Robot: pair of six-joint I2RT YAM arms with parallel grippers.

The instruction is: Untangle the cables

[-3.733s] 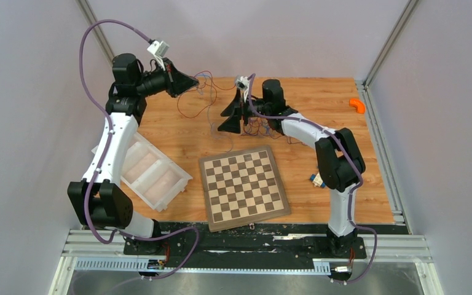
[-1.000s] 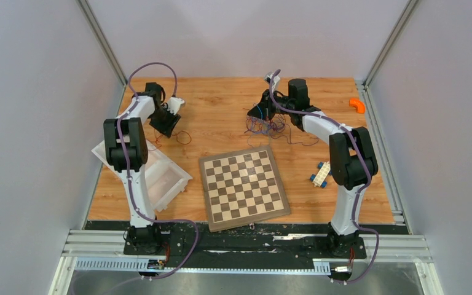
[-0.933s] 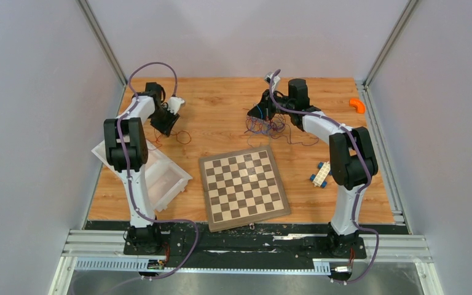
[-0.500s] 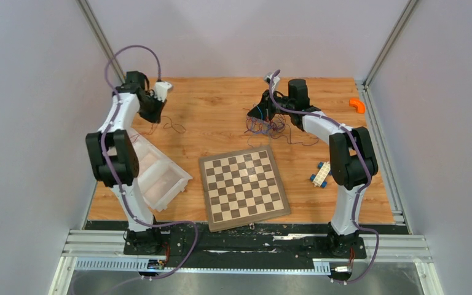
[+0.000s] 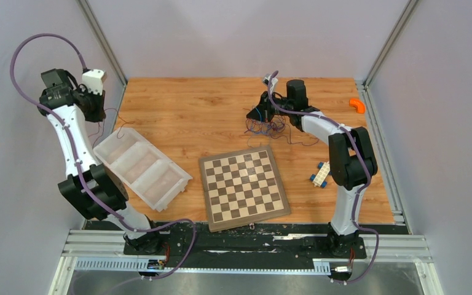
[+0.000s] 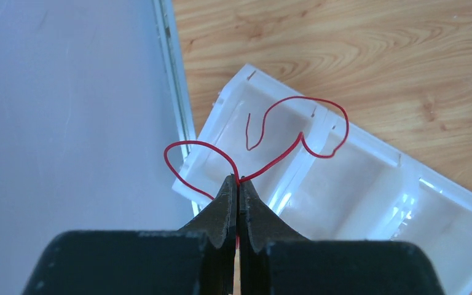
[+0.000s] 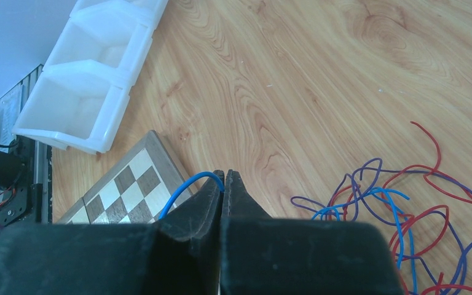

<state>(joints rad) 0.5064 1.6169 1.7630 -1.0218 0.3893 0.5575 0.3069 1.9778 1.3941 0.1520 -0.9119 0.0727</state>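
Note:
The cables lie as a tangle [image 5: 268, 127] of thin red, blue and purple wires on the wooden table just past the chessboard [image 5: 244, 184]. My right gripper [image 5: 260, 115] sits at the tangle's left edge, shut on a blue cable [image 7: 183, 188] that arcs out beside its tips [image 7: 224, 174]; the rest of the tangle [image 7: 405, 209] spreads to the right. My left gripper [image 6: 238, 179] is raised at the far left, shut on a single red cable [image 6: 310, 120]. That cable's loops hang over the white tray [image 6: 369, 190].
The compartmented white tray [image 5: 141, 167] lies left of the chessboard. A blue-and-white toy brick [image 5: 321, 174] sits right of the board and an orange piece [image 5: 357, 105] at the far right edge. The left wall stands close to my left arm [image 5: 67, 132].
My left gripper closed on the red cable, then rose and swung left from the table toward the wall, carrying it over the tray. The right arm moved a little and its gripper closed on the blue cable; the tangle stayed put.

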